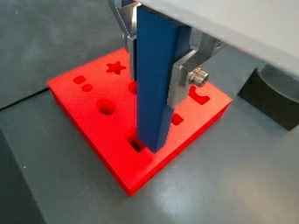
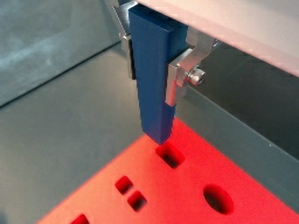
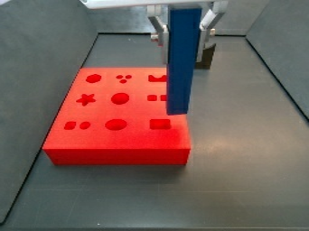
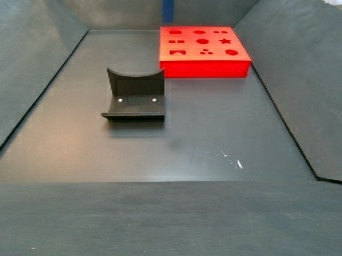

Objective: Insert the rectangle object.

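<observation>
My gripper [image 1: 156,74] is shut on the rectangle object [image 1: 156,87], a long blue bar held upright between the silver fingers [image 1: 181,80]. Both also show in a wrist view, gripper [image 2: 152,70] and bar [image 2: 155,83], and in a side view, gripper [image 3: 182,34] and bar [image 3: 182,63]. The bar's lower end hangs just over the flat red block [image 3: 115,144], close to a rectangular hole [image 3: 161,122] near the block's edge. I cannot tell whether the tip touches the block. The hole also shows in both wrist views [image 1: 136,145] [image 2: 172,157].
The red block [image 4: 203,68] has several shaped holes, among them a star [image 1: 114,66] and a round one [image 3: 116,124]. A small dark grey holder [image 4: 134,95] with a curved notch stands on the dark floor apart from the block. Sloping dark walls [image 3: 49,81] enclose the floor.
</observation>
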